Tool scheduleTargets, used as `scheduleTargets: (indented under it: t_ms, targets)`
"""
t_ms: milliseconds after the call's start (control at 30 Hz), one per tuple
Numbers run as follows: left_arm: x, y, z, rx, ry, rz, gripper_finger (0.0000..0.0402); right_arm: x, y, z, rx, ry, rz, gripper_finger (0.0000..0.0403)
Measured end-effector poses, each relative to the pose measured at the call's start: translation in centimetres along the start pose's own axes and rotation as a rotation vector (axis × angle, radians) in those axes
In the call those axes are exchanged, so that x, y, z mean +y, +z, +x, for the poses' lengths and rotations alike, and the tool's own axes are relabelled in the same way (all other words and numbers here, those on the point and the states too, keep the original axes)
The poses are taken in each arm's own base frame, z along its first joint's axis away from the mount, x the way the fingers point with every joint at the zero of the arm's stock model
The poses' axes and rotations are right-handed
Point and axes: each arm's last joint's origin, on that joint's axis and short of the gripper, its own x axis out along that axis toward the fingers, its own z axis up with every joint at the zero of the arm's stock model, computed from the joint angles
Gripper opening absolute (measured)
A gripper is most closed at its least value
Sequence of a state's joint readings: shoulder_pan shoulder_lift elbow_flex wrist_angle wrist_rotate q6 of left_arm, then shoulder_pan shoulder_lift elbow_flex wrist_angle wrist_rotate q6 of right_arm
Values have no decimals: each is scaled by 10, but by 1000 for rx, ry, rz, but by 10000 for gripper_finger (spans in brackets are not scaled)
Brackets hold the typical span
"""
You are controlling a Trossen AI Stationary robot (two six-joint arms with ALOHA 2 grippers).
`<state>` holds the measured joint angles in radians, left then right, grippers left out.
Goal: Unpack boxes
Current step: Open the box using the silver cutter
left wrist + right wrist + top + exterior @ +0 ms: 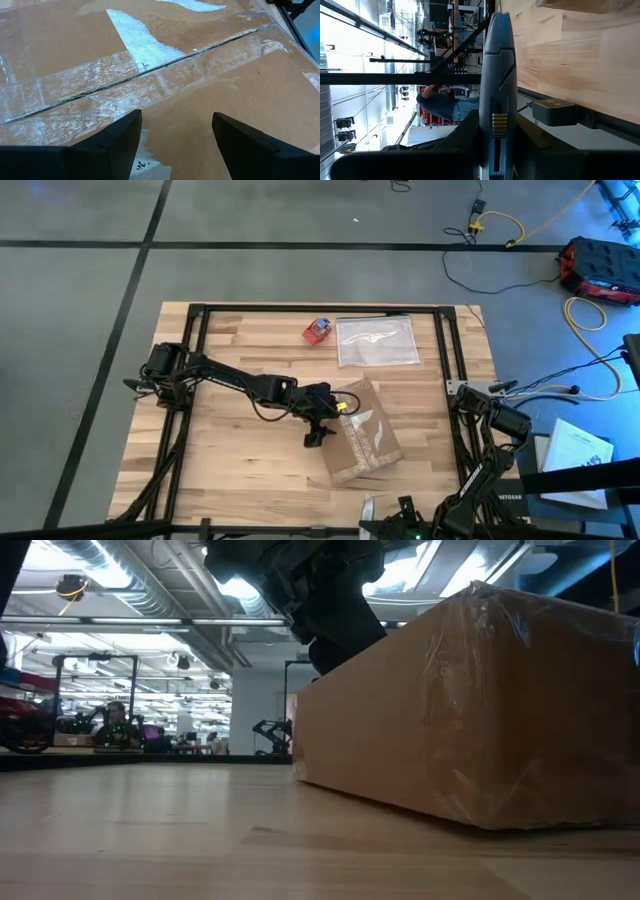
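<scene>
Box (pixel 362 436) taped shut on table (pixel 240 460), left tool (pixel 318 423) spread wide over its top, right tool holding a box cutter

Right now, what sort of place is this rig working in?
Most likely a robotics lab or industrial workshop. The low view shows exposed ceiling ducts and other equipment frames behind the wooden table; the high view shows power cables on the concrete floor. The left tool hovers at the taped cardboard box.

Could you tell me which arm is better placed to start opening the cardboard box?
Right: its gripper holds a box cutter, while the left one hangs over the box, jaws open above the taped seam. The right arm sits folded at the table's edge.
</scene>
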<state>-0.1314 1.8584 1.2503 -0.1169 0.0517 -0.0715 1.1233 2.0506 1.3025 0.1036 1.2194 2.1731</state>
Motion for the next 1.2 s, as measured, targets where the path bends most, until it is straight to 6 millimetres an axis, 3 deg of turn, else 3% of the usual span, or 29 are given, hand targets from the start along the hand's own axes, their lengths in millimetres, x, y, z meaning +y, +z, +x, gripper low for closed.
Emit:
scheduleTargets:
  t_ms: [333, 533, 1067, 1200]
  targets:
    - [0, 0, 0, 0, 0, 0, 234, 4, 3, 10, -36, 21, 57, 61]
    - [0, 0, 0, 0, 0, 0, 234, 23, 13, 26, 12, -40, 100, 61]
    - [0, 0, 0, 2, 1, 0, 234, 107, 91, 43, -1, -294, -14, 61]
    - [0, 0, 0, 2, 1, 0, 234, 114, 102, 46, 56, -366, -42, 61]
